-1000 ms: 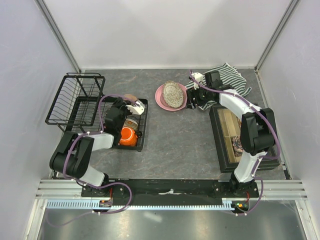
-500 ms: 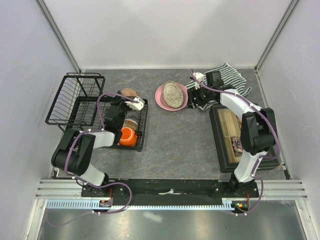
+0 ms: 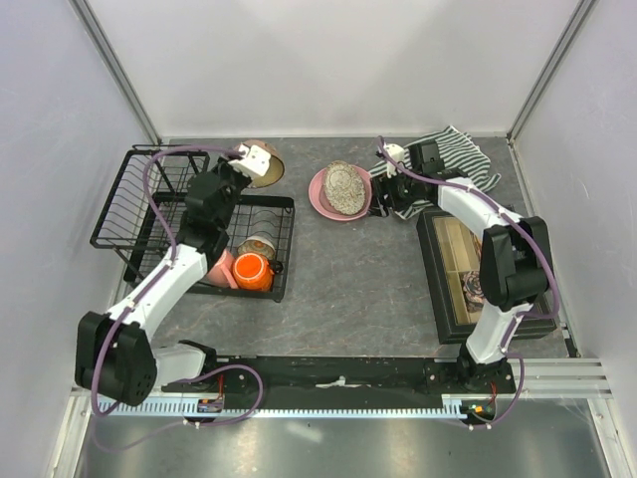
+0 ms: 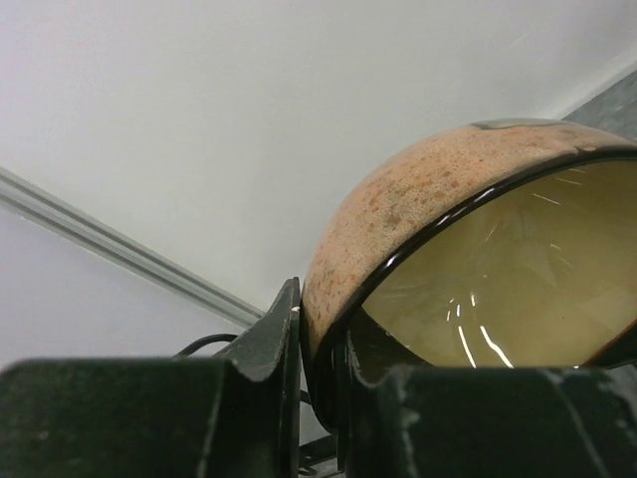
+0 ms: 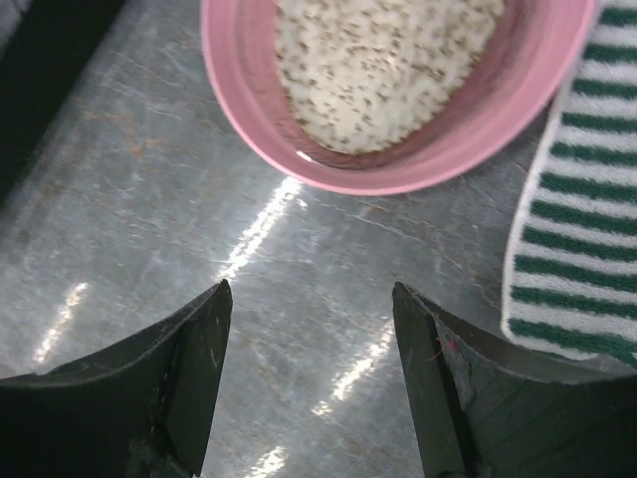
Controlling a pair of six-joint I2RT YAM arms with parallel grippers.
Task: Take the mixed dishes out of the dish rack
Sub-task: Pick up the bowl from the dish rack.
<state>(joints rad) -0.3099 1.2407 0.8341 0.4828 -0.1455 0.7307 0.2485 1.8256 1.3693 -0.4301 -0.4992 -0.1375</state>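
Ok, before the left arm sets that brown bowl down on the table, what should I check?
1. Grip: left end effector shut on the brown bowl at its rim: ok.
2. Bowl out of the rack: ok.
3. Bare table between rack and pink plate for the set-down: ok.
4. Other arm: right end effector open, off the plate, out of that path: ok.
5. Bowl's height above the table: cannot tell.
6. Rack emptied: not ok, orange mug is inside.

Glossy-glazed tan-brown bowl (image 4: 478, 269) (speckled outside)
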